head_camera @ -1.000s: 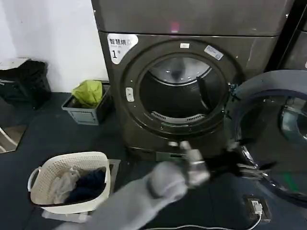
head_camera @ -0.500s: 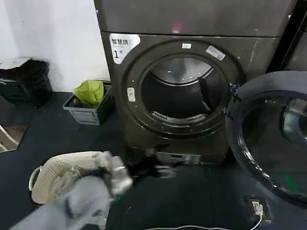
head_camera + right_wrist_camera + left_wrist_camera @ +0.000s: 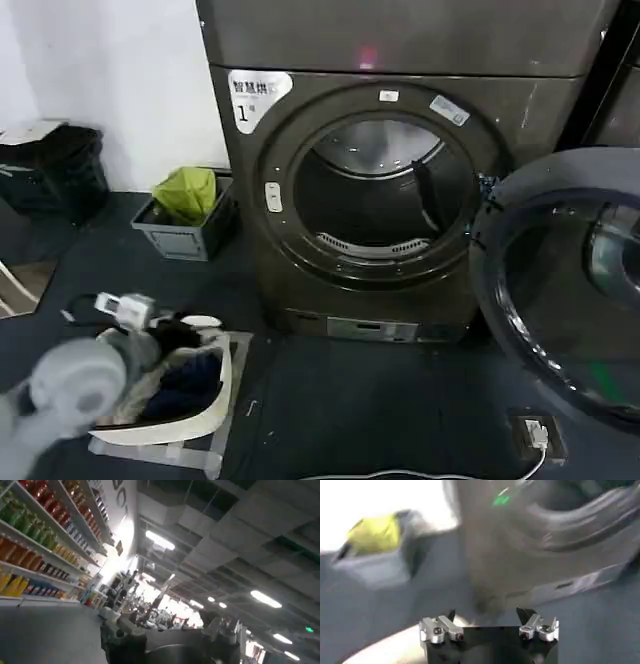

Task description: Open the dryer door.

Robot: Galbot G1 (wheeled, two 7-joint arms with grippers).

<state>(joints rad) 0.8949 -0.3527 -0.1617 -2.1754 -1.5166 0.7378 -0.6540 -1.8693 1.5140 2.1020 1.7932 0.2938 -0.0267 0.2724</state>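
Since the earlier frames the left arm has swung away from the front of the dryer, crossing from the lower right of the head view to the lower left; it now sits over the laundry basket (image 3: pixel 200 415). The left gripper (image 3: pixel 110 308) points away from the camera, above the basket's far rim. In the left wrist view the left gripper (image 3: pixel 489 622) has its two fingers well apart with nothing between them.

The dryer door (image 3: pixel 565 285) stands fully open, swung out to the right of the machine on its hinge, with its dark inner side and tinted glass facing the camera. The round drum opening (image 3: pixel 372 195) is exposed, and the perforated drum wall shows inside. A white label (image 3: pixel 254 95) bearing a "1" sits at the upper left of the dryer front.

The basket holds white and dark clothes and rests on the dark floor (image 3: pixel 380 410). A grey bin (image 3: pixel 185 225) with a yellow-green bag in it stands against the wall, left of the dryer. A small socket box with a cable (image 3: pixel 535 435) lies on the floor below the open door.

The right wrist view looks up at a ceiling with strip lights and shelving; the state of the right gripper's fingers cannot be told.
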